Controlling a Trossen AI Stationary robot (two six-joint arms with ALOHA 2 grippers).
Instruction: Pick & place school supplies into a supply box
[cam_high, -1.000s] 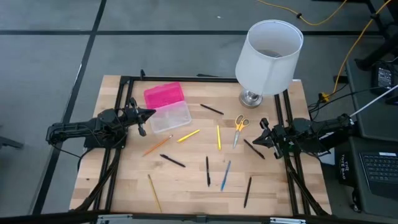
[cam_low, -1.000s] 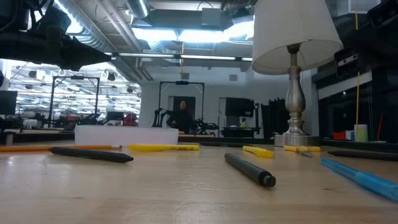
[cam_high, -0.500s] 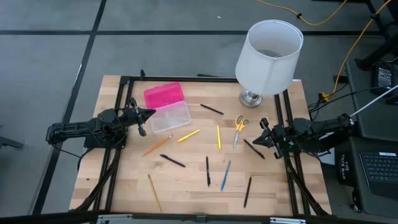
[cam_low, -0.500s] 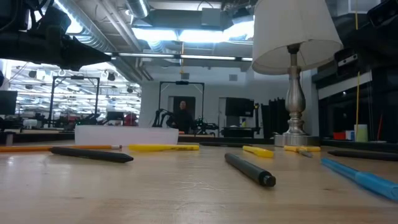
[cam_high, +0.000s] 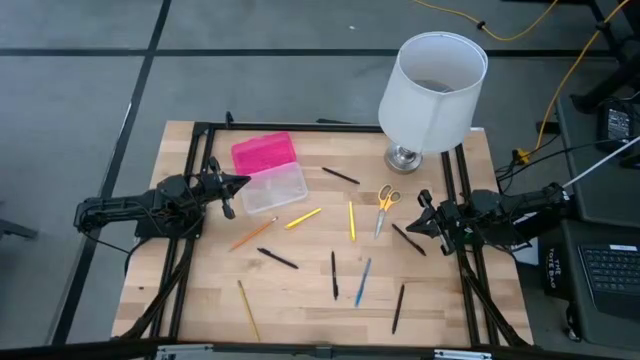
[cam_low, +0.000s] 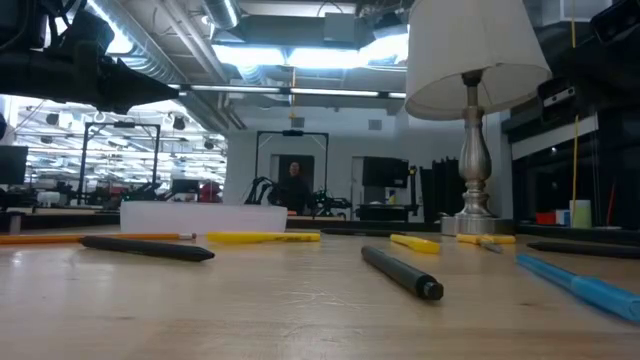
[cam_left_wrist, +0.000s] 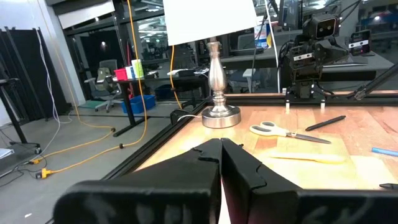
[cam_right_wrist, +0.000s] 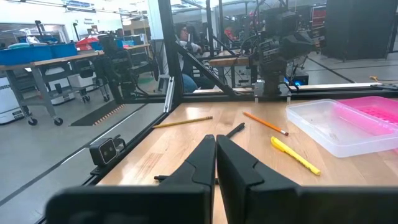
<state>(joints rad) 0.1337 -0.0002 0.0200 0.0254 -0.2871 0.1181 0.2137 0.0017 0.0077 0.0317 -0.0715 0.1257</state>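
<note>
Nothing has yet been picked up: the left gripper (cam_high: 240, 182) is pressed together and empty just beside the supply box (cam_high: 268, 172), which lies open, and the right gripper (cam_high: 413, 226) is likewise closed on nothing, well apart from the box. The pens and pencils (cam_high: 303, 217) and the scissors (cam_high: 384, 204) are scattered across the table (cam_high: 300, 310) away from the box. A first pick would best be made by spreading the fingers above one pencil near the box and closing across its shaft.

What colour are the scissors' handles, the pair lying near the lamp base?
Yellow-orange handles on the scissors, with plain metal blades; the high view shows them best.
</note>
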